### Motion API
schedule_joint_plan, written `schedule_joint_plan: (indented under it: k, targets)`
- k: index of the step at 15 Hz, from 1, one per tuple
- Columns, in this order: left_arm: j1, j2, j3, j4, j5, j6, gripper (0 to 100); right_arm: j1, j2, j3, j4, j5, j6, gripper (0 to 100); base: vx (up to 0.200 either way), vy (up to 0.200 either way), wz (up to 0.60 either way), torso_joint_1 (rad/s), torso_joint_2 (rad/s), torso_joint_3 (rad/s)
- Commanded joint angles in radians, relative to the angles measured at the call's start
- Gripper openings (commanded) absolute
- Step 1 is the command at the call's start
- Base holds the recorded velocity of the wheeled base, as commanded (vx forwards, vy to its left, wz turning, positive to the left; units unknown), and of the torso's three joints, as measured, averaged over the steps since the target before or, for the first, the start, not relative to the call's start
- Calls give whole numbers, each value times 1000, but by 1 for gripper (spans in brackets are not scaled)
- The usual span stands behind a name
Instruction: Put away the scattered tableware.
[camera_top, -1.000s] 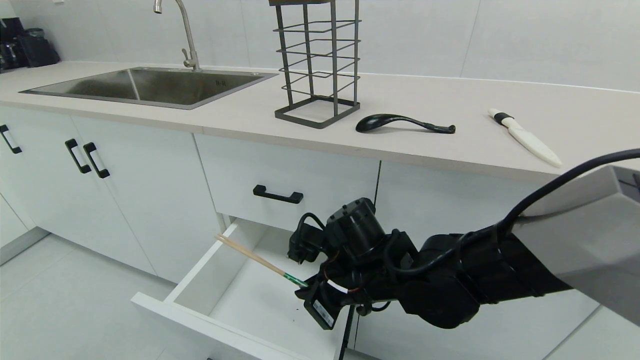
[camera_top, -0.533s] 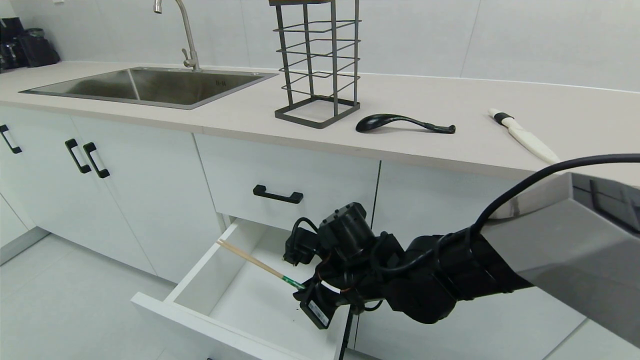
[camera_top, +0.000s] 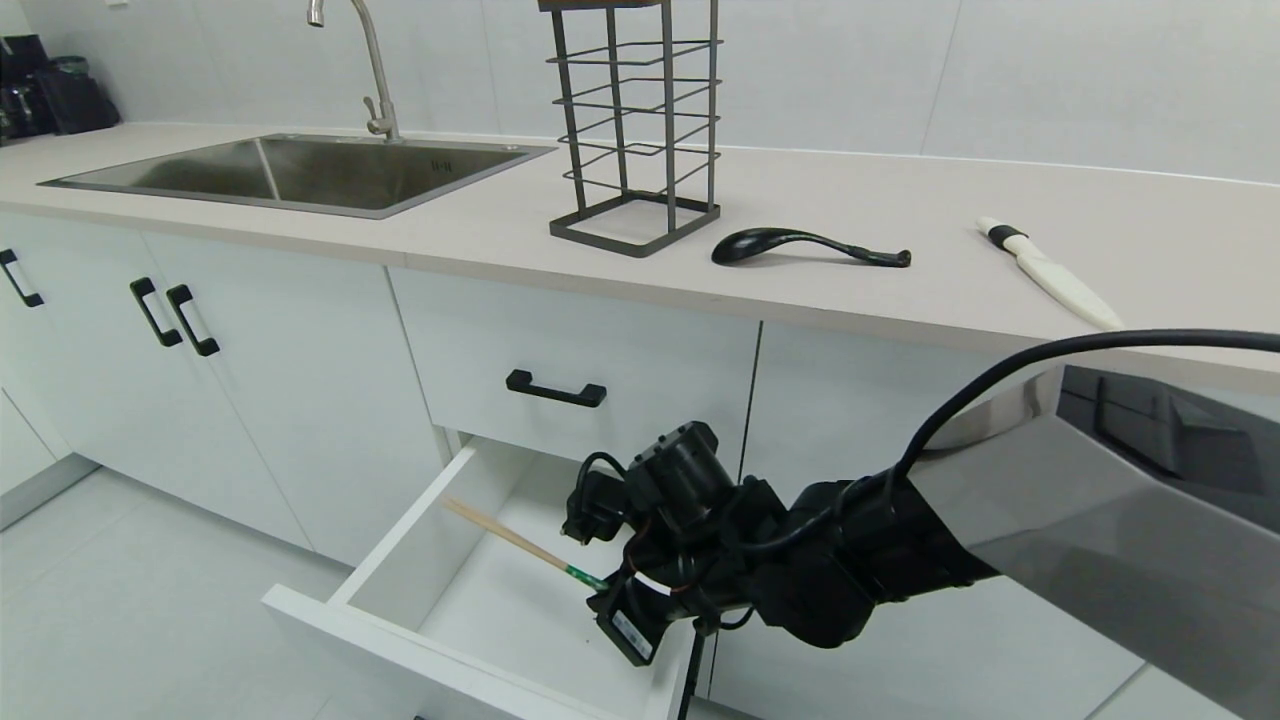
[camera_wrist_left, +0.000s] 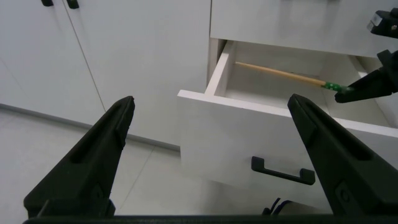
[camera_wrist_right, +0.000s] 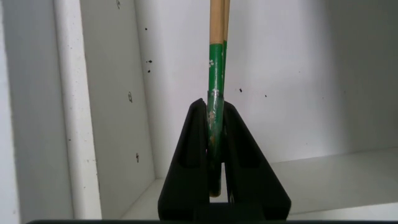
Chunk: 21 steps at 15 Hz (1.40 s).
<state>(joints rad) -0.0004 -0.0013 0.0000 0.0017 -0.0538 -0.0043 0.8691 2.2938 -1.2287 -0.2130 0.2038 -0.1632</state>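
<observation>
Head view: the right gripper clamps the chopsticks by their green end inside the open drawer, with the tips near its side wall. A spoon, a knife and a wire rack occupy the countertop.
Left wrist view: the left gripper is spread wide and empty, facing the drawer front.
Right wrist view: the jaws are closed on the chopsticks.

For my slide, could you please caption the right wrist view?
Right gripper holds green-ended chopsticks inside the open white drawer.
</observation>
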Motion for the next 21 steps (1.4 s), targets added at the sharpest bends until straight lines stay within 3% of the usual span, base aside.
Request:
schedule_joint_plan:
  k: [1, 18, 21]
  targets:
    - [0, 1, 0, 0, 0, 0, 100, -1, 19, -3, 0, 0, -1, 0, 0, 0, 0, 0, 0, 0]
    - [0, 1, 0, 0, 0, 0, 100, -7, 122, -123, 15, -6, -72, 0, 0, 0, 0, 0, 0, 0]
    - [0, 1, 0, 0, 0, 0, 100, -9, 148, -160, 60, -6, -144, 0, 0, 0, 0, 0, 0, 0]
